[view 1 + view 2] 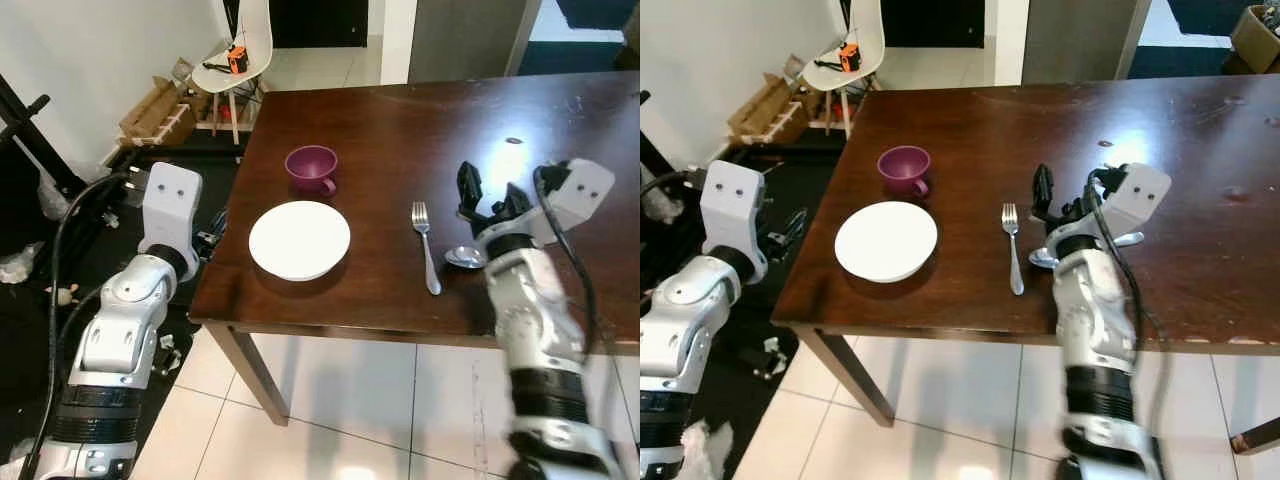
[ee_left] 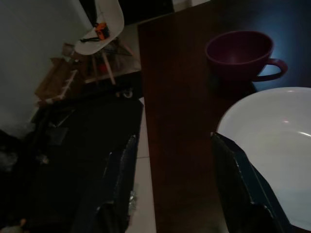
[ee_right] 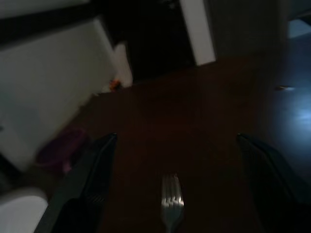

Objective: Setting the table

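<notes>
Beside fork (image 1: 426, 247) — spoon (image 1: 465, 257) just under right gripper (image 1: 491, 197), jaws wide apart, empty.

A home dining area: dark wooden table (image 1: 400, 130), tiled floor (image 1: 350, 410), white chair (image 1: 240, 50), cardboard boxes (image 1: 155, 110) by the wall.
</notes>
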Available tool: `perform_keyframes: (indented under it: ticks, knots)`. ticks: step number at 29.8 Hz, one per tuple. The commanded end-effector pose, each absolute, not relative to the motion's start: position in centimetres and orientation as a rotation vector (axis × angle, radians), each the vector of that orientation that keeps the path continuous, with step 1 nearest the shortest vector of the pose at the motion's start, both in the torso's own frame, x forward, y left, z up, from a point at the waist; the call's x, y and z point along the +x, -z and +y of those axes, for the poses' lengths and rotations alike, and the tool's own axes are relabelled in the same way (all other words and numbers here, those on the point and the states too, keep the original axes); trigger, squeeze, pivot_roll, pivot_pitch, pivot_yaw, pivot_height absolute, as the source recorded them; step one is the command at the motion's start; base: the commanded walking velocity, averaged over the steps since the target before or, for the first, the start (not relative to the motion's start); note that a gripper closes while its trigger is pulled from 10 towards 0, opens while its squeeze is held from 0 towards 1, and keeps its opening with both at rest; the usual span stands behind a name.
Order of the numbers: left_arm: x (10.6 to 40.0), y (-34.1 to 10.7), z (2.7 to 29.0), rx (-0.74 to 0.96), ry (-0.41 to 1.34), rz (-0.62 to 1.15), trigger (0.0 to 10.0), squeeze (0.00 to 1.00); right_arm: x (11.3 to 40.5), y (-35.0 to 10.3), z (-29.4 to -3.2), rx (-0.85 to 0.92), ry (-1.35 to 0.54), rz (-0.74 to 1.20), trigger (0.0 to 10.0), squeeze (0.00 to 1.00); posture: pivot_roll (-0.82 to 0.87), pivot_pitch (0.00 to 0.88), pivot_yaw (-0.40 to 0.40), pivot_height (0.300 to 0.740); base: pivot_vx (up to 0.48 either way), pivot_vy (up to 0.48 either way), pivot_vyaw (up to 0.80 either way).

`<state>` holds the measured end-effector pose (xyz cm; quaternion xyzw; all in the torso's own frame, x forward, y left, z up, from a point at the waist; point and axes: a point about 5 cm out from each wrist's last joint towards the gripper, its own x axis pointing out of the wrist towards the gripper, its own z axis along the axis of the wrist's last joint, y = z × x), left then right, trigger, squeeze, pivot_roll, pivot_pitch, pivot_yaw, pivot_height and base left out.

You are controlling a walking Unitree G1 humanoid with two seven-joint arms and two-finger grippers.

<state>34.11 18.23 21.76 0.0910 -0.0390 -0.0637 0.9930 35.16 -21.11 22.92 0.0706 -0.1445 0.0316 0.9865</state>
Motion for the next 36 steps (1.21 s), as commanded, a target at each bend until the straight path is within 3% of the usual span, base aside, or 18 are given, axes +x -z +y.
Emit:
perform_keyframes:
  ticks: [1, 5, 8, 10, 14, 29, 36]
  knots:
    - [34.0, -21.2, 18.7, 0.177, 0.111, -0.059, 10.0, 0.00, 34.4, -21.1, -20.6, 0.008, -0.189, -0.193, 10.0, 0.00, 0.01, 0.108, 0.198, 0.740, 0.000, 0.000, 0.00]
    - [34.0, -21.0, 18.8, 0.175, 0.112, -0.054, 10.0, 0.00, 32.0, -18.4, -24.0, -0.258, -0.246, -0.020, 10.0, 0.00, 0.00, 0.115, 0.201, 0.740, 0.000, 0.000, 0.00]
    - [34.0, -21.0, 18.8, 0.175, 0.113, -0.053, 10.0, 0.00, 31.7, -18.0, -24.4, -0.294, -0.248, 0.003, 10.0, 0.00, 0.00, 0.115, 0.201, 0.740, 0.000, 0.000, 0.00]
    - [34.0, -21.1, 18.7, 0.175, 0.117, -0.053, 10.0, 0.00, 31.0, -16.7, -26.2, -0.420, -0.252, 0.095, 10.0, 0.00, 0.00, 0.116, 0.209, 0.740, 0.000, 0.000, 0.00]
    - [34.1, -21.1, 18.6, 0.176, 0.121, -0.054, 10.0, 0.00, 31.1, -16.6, -27.2, -0.532, -0.244, 0.120, 10.0, 0.00, 0.00, 0.115, 0.213, 0.740, 0.000, 0.000, 0.00]
    - [33.8, -21.7, 19.4, 0.203, 0.115, -0.054, 10.0, 0.00, 33.5, -15.7, -25.2, -0.608, -0.312, 0.078, 10.0, 0.00, 0.07, 0.136, 0.229, 0.740, 0.000, 0.000, 0.00]
    - [33.3, -22.2, 20.6, 0.229, 0.095, -0.051, 10.0, 0.00, 34.3, -15.1, -25.4, -0.652, -0.282, 0.095, 10.0, 0.00, 0.10, 0.149, 0.240, 0.740, 0.000, 0.000, 0.00]
